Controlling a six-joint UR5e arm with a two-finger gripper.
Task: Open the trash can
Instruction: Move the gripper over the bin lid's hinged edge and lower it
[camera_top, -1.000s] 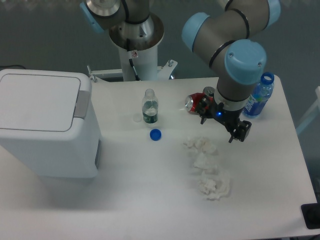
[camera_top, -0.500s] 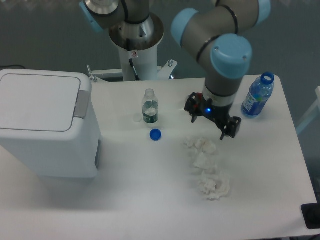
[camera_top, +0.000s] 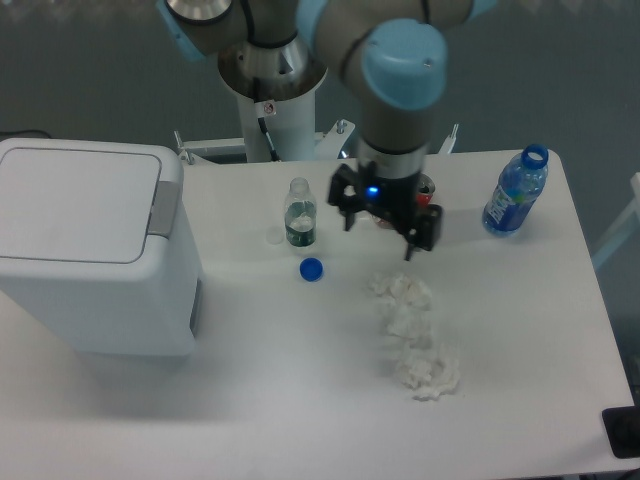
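Leftmost on the white table (camera_top: 250, 400), the trash can (camera_top: 90, 260) is seen with its flat hinged lid shut; it is a boxy bin of smooth white plastic with rounded corners, and a grey push-bar (camera_top: 164, 208) runs along the lid's right edge. To its right, a small clear bottle (camera_top: 299, 214) is stood upright without a cap, and a round blue cap (camera_top: 311, 268) is laid on the tabletop just in front of it. Further right, the gripper (camera_top: 381, 212) is held above the table on a grey arm with pale blue joint covers, a blue light glowing on its black body; its two dark fingers are spread apart with nothing between them. A red can (camera_top: 428, 190) is partly hidden behind the gripper. Below it, three crumpled wads of white tissue (camera_top: 415, 335) are strewn in a loose line toward the front edge. Near the far right corner, a ribbed blue plastic bottle (camera_top: 514, 192) is stood upright, capped.
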